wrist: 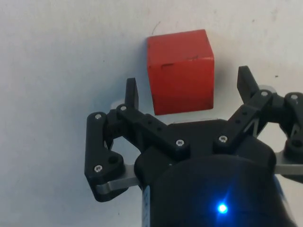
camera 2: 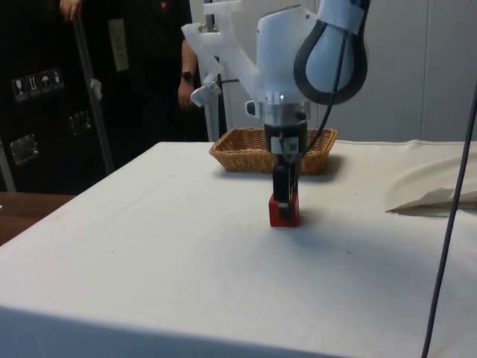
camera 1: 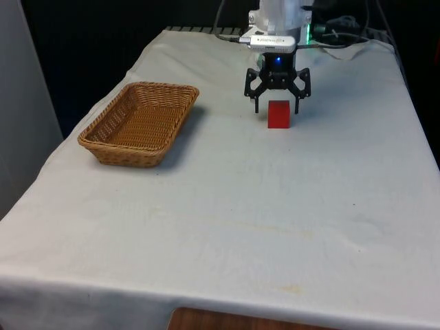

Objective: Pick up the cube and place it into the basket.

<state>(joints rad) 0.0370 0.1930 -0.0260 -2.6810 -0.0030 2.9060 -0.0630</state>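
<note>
1. My fingers (wrist: 131, 93) are spread wide, holding nothing.
2. The red cube (camera 1: 278, 114) rests on the worktop (camera 1: 261, 206), between my fingers, touching neither.
3. The basket (camera 1: 141, 122) sits well apart from my fingers.

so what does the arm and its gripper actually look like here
The arm is glossy white with rounded segments and a dark grey band curving round one joint. A black cable runs down beside it. The gripper is black, built of bolted linkage bars with silver screw heads, ending in two short, flat black fingers.
</note>
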